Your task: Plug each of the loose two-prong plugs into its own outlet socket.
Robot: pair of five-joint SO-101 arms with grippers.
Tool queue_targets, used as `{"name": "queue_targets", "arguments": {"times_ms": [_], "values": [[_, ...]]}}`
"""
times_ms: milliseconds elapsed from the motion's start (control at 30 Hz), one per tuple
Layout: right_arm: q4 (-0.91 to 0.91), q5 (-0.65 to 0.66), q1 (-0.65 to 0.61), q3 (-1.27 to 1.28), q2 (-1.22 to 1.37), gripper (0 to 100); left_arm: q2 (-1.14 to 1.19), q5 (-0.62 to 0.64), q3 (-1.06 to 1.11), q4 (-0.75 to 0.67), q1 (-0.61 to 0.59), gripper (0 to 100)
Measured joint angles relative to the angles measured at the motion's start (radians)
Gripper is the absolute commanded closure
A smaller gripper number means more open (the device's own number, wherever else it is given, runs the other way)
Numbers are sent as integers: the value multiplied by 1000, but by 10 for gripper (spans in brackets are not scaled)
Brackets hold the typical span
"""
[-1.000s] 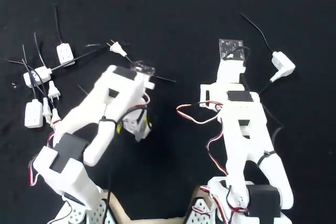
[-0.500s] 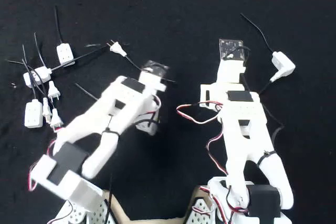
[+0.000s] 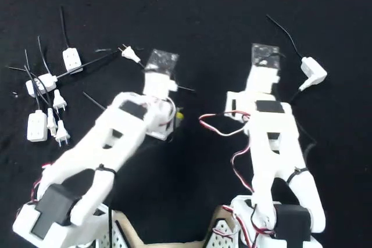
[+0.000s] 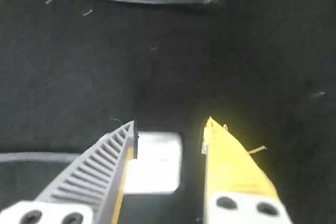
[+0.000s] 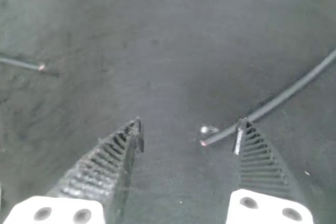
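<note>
Two white arms stand over the black cloth-covered table [image 3: 203,15]. The left gripper [image 4: 170,123], its grey and yellow jaws spread wide and holding nothing, hangs just beside a white rectangular socket block on a black cord [image 3: 131,54]. The right gripper [image 5: 190,123], likewise parted and empty, hovers over the loose end of a thin black cord [image 5: 210,139].

The step in hand looks like the pick-up of that nearest socket block. It is best done by coming down square across the block's body, not the cord, leaving the holes free and pointed for a plug.

By my count there are three white rectangular socket blocks [image 3: 71,58] along the table's left side. What look like three small white plugs [image 3: 58,101] are bunched among them. One white socket block with a plug [image 3: 313,72] already in it lies well apart on the right, near the right gripper.
</note>
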Motion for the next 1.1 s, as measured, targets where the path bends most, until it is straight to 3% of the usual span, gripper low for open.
{"name": "queue_targets", "arguments": {"times_ms": [133, 333, 500, 767, 967, 1100], "values": [[0, -40, 57, 0, 0, 737, 0, 2, 74, -176, 20, 783], [0, -60, 94, 0, 0, 737, 143, -34, 78, -213, 12, 784], [0, -63, 94, 0, 0, 737, 264, -78, -81, -26, -26, 787], [0, -63, 94, 0, 0, 737, 255, -86, -407, 351, -133, 783], [0, -63, 94, 0, 0, 737, 253, -83, -557, 328, -328, 782], [-3, -63, 94, 0, 0, 737, 370, -44, -626, 293, -364, 781]]}}
